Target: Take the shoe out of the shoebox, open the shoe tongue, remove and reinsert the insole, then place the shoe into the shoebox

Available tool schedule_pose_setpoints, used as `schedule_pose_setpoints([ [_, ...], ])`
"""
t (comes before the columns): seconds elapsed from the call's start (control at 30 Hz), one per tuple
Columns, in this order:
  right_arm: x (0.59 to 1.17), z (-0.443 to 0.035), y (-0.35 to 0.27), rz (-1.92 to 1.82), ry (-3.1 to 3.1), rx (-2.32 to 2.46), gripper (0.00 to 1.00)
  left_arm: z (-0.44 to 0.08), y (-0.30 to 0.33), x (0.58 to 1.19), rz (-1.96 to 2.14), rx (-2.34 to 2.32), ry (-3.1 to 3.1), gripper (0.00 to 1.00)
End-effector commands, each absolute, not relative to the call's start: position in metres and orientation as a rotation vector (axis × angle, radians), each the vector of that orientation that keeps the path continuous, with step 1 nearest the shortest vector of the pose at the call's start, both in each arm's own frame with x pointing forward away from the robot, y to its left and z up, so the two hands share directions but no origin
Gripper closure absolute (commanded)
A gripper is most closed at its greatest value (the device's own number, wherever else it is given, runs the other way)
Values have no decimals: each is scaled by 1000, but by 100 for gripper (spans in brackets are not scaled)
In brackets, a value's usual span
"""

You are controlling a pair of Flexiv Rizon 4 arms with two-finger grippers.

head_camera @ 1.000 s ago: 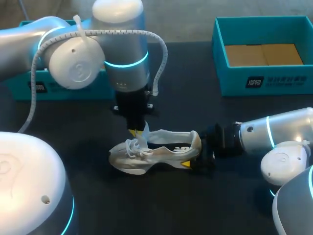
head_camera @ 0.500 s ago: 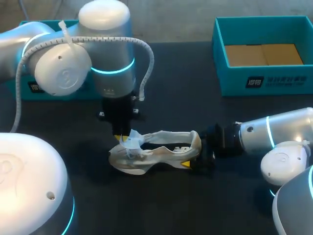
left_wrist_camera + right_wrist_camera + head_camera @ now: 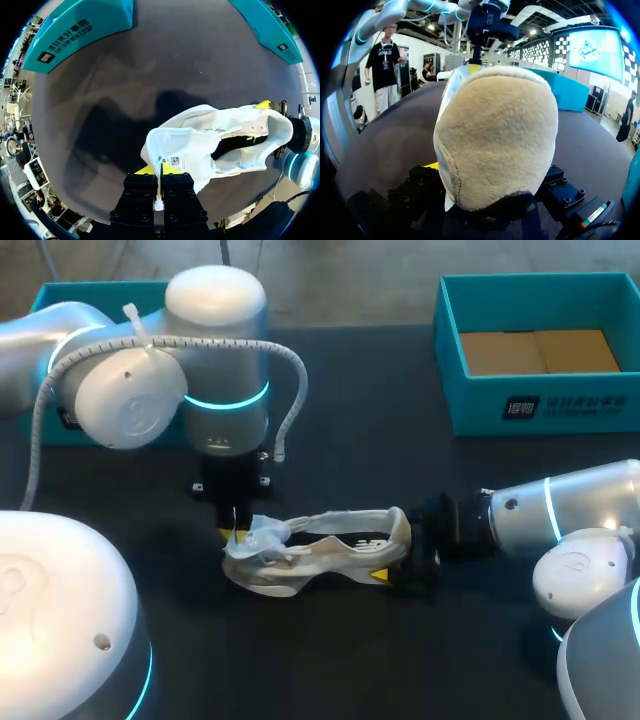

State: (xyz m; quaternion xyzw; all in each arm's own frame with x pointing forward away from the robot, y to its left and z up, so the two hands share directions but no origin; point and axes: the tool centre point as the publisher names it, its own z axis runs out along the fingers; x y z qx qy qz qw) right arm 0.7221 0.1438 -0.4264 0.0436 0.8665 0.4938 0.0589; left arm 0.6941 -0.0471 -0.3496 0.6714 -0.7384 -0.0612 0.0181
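Note:
A white sneaker [image 3: 320,552] stands upright on the dark table, toe toward my left arm. My left gripper [image 3: 232,532] hangs over the toe end, shut on the white tongue [image 3: 180,150], which is folded back toward the toe so the dark opening [image 3: 235,145] of the shoe shows. My right gripper [image 3: 400,560] holds the heel [image 3: 500,135] between its wide-set fingers, one yellow tip [image 3: 432,165] showing beside it. The teal shoebox [image 3: 540,405] stands at the far right with brown cardboard inside.
A second teal box [image 3: 60,300] stands at the far left behind my left arm. Dark bare tabletop [image 3: 360,440] lies between the two boxes and in front of the shoe.
My left gripper has moved left and down toward the toe, drawing the tongue with it and folding it open. The right arm and the heel have stayed put.

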Motion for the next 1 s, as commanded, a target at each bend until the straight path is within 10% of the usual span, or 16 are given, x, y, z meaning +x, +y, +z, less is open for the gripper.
schedule_pose_setpoints([
  [0.03,721,-433,149,1487,2630,134,100,-365,-49,693,-220,2103,-2299,100],
  [0.27,721,-433,149,1487,2630,134,100,-379,-47,689,-219,2118,-2269,100],
  [0.63,721,-433,149,1487,2630,134,100,-374,-39,684,-173,2166,-2213,5],
  [1.0,721,-433,149,1487,2630,134,100,-341,-48,685,-3,2121,-2292,0],
])
